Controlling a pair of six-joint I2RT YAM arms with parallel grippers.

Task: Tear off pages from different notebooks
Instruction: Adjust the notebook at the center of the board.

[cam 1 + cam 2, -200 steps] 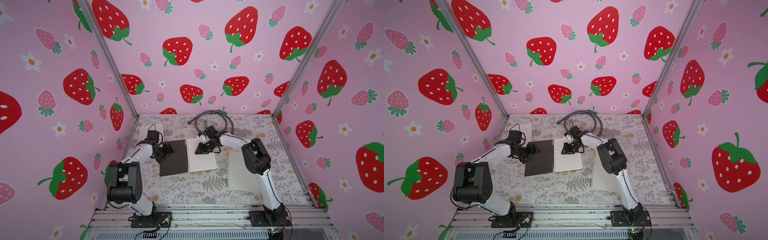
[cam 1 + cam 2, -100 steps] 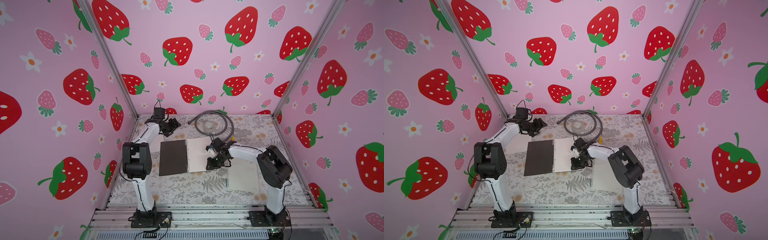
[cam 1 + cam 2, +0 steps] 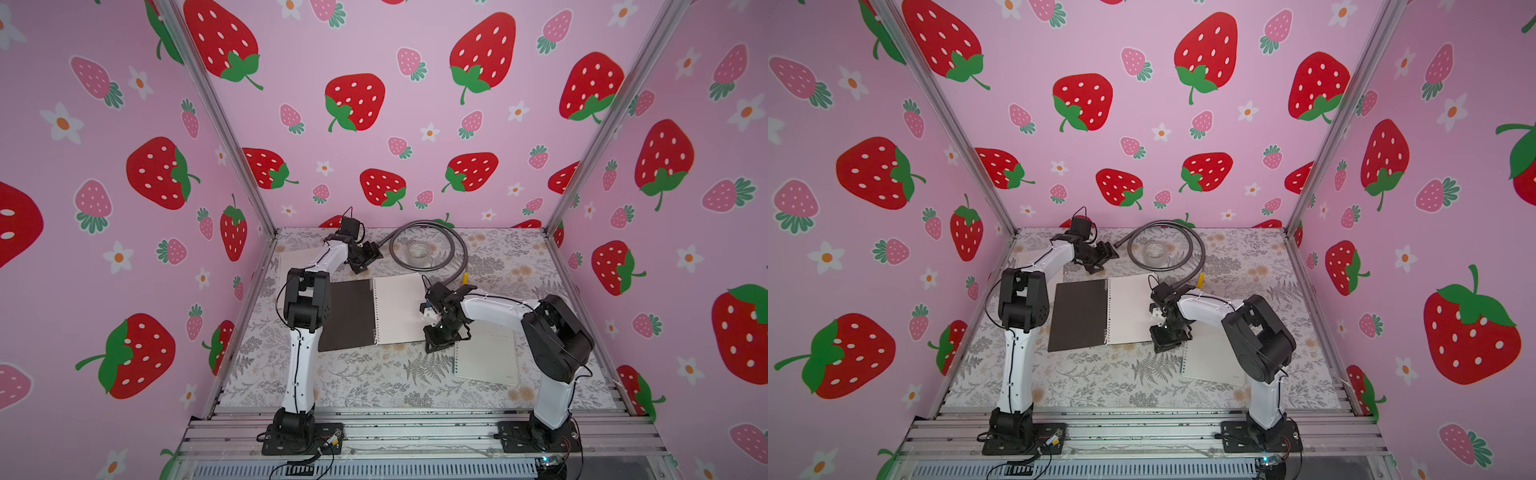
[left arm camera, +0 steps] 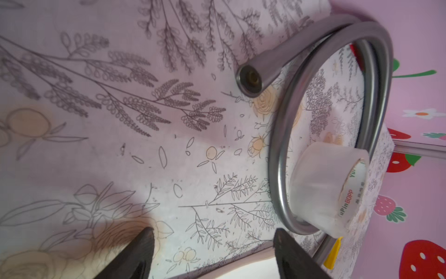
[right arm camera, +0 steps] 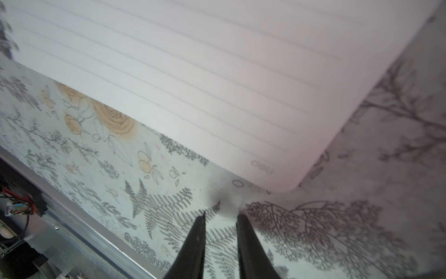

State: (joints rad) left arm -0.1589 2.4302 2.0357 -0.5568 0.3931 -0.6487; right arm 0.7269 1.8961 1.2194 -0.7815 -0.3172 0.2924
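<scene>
Operator: State of each hand?

Technician: Left hand stands wide apart and empty over the counter, near a hose and tape roll. Right hand is narrowly apart and empty, just off the corner of the top page of the open notebook.

Operator: Risk?

Technician: Closing here would likely pinch only counter. Nothing pins the notebook, so a pull may drag it. Second notebook lies closed near that hand.
</scene>
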